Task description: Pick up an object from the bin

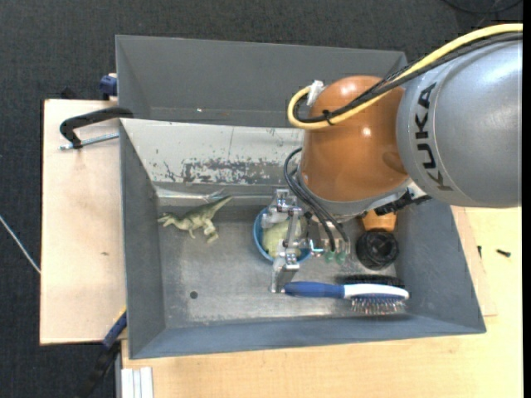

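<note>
The dull grey metal bin (216,282) holds a long brush (348,292), with a smooth blue handle and a white bristled head, along its near wall. The metal gripper (286,272) hangs low over the handle's end, and I cannot tell whether its claw is spread or closed. Just behind lies a round blue dish (267,237), and leftward a small tan dinosaur (192,220).

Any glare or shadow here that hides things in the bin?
In the camera view, light glares off the bin's back wall, washing it pale; the orange wrist cover carries a soft highlight; the arm shades the floor around the black round thing; the toy dinosaur and blue-handled brush lie evenly lit, nothing hidden by glare.
</note>
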Controlling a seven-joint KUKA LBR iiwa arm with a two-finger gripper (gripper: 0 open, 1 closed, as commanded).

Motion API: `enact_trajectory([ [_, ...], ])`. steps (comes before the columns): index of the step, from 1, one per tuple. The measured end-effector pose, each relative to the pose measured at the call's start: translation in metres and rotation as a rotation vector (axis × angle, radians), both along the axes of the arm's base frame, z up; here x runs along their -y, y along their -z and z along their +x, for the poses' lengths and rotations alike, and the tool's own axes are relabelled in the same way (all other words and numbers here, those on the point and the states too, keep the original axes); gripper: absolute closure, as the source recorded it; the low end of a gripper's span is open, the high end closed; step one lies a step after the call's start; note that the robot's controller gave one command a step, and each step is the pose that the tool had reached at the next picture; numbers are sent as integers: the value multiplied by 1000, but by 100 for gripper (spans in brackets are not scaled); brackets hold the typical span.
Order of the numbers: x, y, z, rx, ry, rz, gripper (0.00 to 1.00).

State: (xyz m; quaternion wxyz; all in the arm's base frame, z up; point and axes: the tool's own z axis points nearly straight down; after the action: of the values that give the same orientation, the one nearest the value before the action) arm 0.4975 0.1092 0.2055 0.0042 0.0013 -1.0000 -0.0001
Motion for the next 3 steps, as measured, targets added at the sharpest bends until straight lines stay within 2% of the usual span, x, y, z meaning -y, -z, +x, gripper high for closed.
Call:
enact_trajectory([
  [1, 65, 49, 72, 16, 33, -1, 0],
  [2, 77, 107, 92, 31, -22, 4, 0],
  [3, 78, 110, 87, 14, -23, 2, 100],
])
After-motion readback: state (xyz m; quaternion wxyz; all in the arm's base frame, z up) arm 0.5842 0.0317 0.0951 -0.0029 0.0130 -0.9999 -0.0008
